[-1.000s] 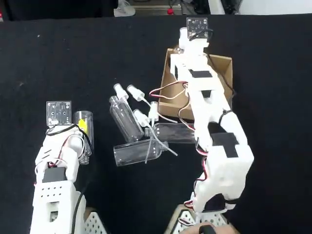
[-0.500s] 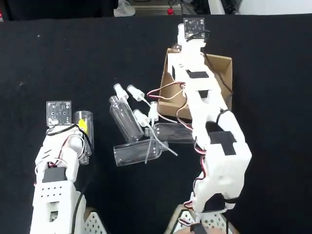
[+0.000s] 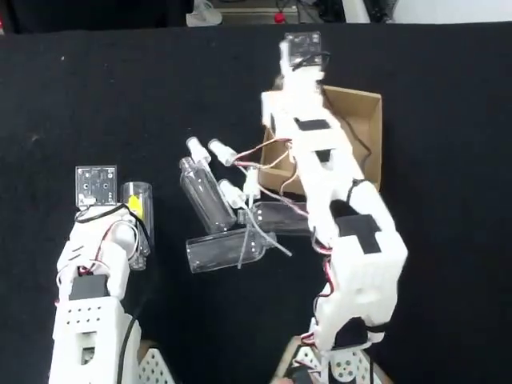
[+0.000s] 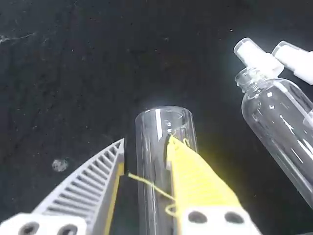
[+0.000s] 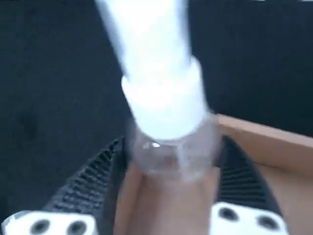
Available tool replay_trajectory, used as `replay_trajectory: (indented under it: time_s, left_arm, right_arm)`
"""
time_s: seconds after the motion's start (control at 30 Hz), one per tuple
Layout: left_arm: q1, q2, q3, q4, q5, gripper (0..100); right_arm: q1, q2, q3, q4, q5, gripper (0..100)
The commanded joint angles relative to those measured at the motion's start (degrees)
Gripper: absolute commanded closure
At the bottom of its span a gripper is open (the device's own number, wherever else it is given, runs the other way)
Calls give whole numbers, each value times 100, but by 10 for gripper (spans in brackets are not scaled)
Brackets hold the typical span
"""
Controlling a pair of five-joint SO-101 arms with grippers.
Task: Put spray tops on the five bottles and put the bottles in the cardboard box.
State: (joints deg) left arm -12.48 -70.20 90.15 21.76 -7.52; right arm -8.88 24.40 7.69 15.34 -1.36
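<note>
My left gripper (image 4: 146, 142) is part open over a clear bottle (image 4: 164, 161) with no top, low over the table at the left (image 3: 138, 214). My right gripper (image 5: 171, 142) is opening around a clear bottle with a white spray top (image 5: 156, 93), over the far left edge of the cardboard box (image 3: 364, 120). Three more clear bottles lie mid-table: one slanted (image 3: 204, 196), one lying across (image 3: 224, 252), one partly under the right arm (image 3: 280, 218). Loose white spray tops (image 3: 222, 152) lie around them. The left wrist view shows the slanted bottle (image 4: 283, 127) with two tops (image 4: 254, 54) at its neck.
The right arm (image 3: 352, 232) stretches over the box and hides most of its inside. Red and white cables hang from it above the loose bottles. Black cloth covers the table, with open room at the far left and far right.
The right arm has moved slightly left, still near the box's far left edge. The left arm and loose bottles have not moved.
</note>
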Motion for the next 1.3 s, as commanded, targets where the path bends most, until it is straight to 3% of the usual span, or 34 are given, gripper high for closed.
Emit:
replay_trajectory:
  time_s: [0.0, 0.5, 1.0, 1.27]
  left_arm:
    - [4, -53, -57, -123, -18, 855]
    - [4, -53, -57, -123, -26, 855]
    - [4, -53, -48, -123, -35, 855]
    - [4, -53, -13, -132, -44, 855]
  right_arm:
    - [-114, -92, -48, -88, 0, 659]
    - [88, -233, -31, -53, -35, 655]
    - [26, -796, -40, 1002, -44, 657]
    - [35, -1736, -48, 2347, -44, 659]
